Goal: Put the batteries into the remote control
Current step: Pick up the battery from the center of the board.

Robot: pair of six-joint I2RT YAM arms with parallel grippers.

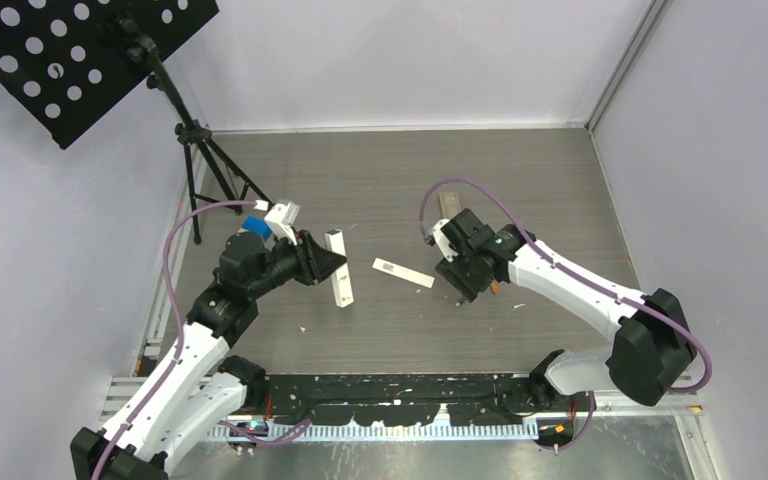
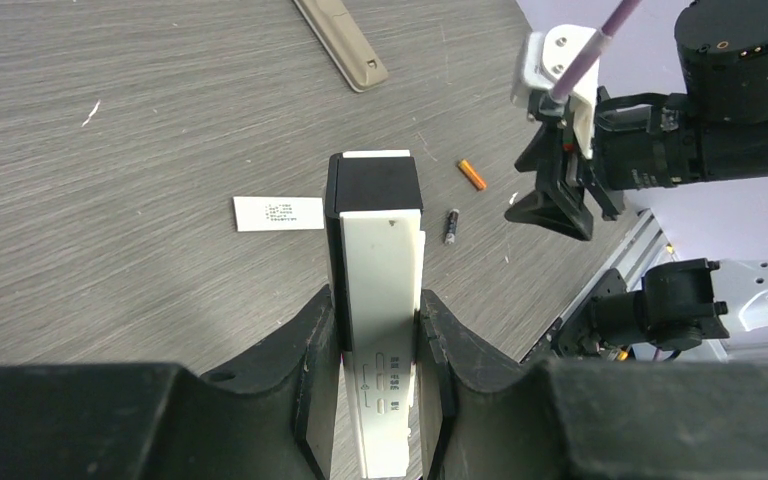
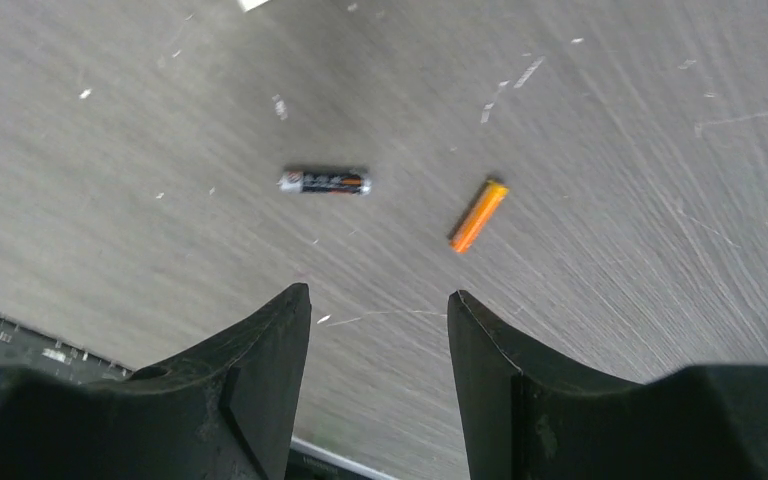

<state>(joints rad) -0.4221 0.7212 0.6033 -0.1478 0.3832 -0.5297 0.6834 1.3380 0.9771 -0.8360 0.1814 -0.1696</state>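
Jaws: left gripper (image 2: 378, 302) clamps remote (image 2: 381, 235); right gripper (image 3: 378, 300) open, empty, above dark battery (image 3: 325, 182) and orange battery (image 3: 479, 215) near remote. Risk: fingertip nudges round cell and it rolls away; off-centre pinch squirts it out.

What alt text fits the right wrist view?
The right hand hangs open over a grey wood-grain table, holding nothing. Ahead of it on the table lie a dark battery and, further right in the frame, an orange battery, apart from each other and untouched.
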